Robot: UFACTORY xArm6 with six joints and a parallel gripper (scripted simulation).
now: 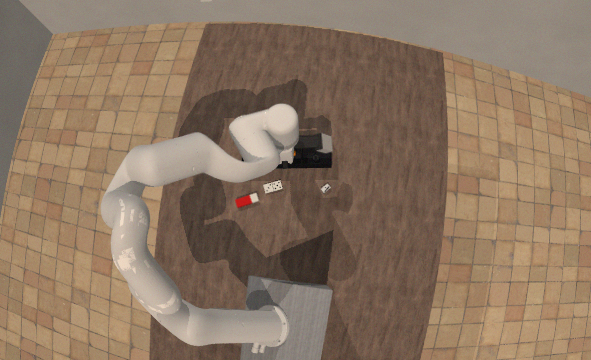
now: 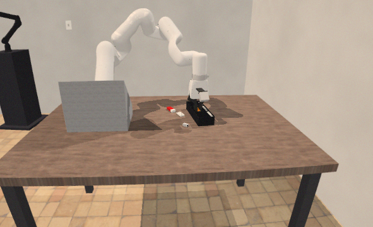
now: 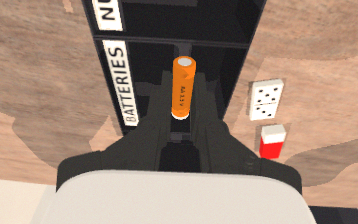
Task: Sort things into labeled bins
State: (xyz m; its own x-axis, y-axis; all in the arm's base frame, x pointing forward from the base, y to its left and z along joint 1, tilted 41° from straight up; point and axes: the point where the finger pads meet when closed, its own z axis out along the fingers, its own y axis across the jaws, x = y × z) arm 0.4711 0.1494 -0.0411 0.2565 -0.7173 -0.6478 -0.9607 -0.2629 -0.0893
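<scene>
Gripping one orange battery (image 3: 183, 88), the pincer (image 3: 182, 111) hangs over the BATTERIES bin (image 3: 140, 65); one domino (image 3: 265, 99), one eraser (image 3: 271, 141).

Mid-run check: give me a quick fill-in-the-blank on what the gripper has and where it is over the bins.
1. The gripper is shut on an orange ____.
2. It hangs over the black bin compartment whose label reads ____.
3. On the table beside the bin lie a white domino and a block that is white and ____.
4. In the exterior view, the arm's base hides behind a grey ____.

Missing words: battery; BATTERIES; red; box
</scene>
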